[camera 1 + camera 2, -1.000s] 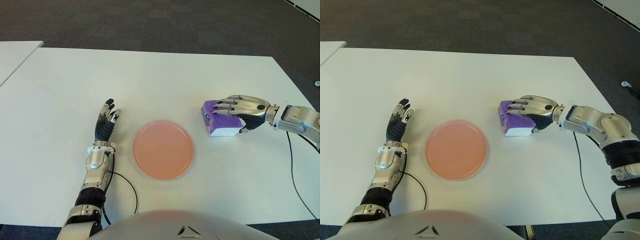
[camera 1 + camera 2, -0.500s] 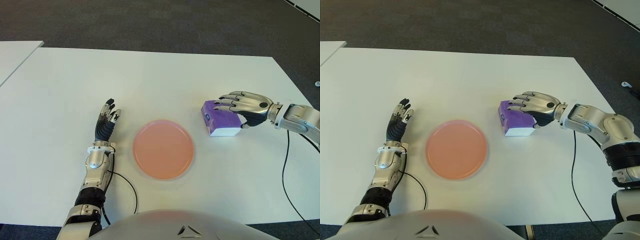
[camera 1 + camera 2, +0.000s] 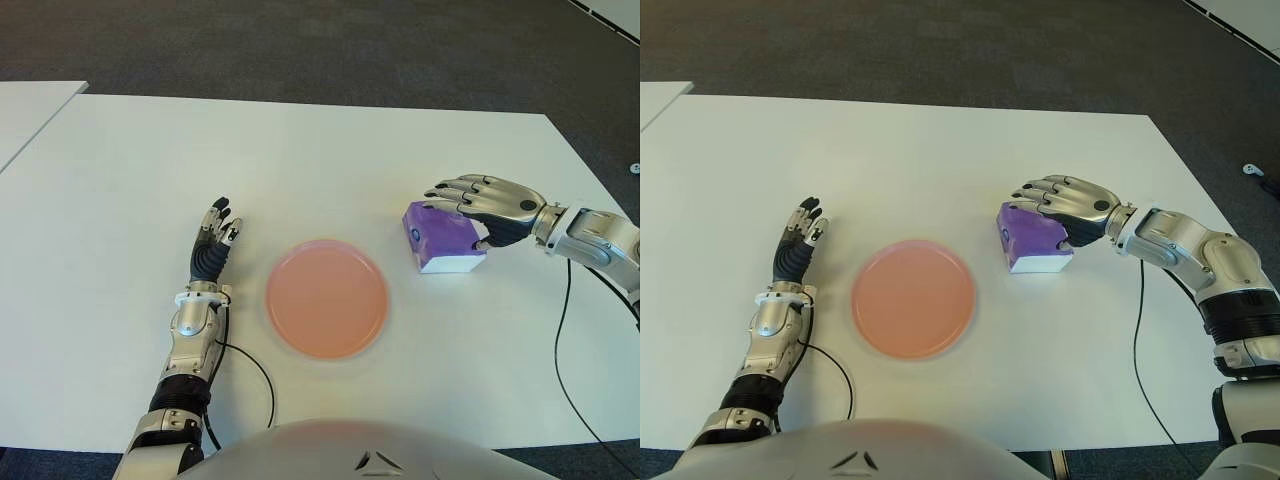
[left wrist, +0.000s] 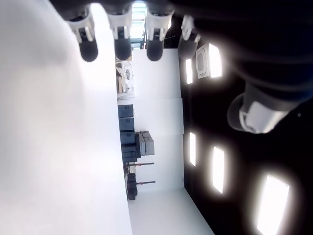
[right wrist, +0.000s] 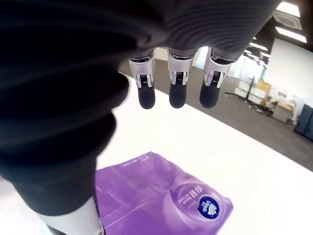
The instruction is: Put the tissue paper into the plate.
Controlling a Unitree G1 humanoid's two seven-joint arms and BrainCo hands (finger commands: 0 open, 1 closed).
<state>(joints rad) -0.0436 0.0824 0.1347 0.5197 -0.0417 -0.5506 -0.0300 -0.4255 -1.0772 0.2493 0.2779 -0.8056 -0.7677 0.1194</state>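
The right hand (image 3: 487,205) hovers over the purple tissue pack (image 3: 441,237), fingers (image 5: 146,92) released, right of the pink plate (image 3: 326,297). The left hand (image 3: 209,250) shows left of the plate, fingers straight. The white desk (image 3: 300,160) stands on dark grey carpet (image 3: 300,45).

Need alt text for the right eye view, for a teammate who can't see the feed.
The right hand hovers open over a purple tissue pack on a white table, right of an empty pink plate. The left hand shows flat and open left of the plate.
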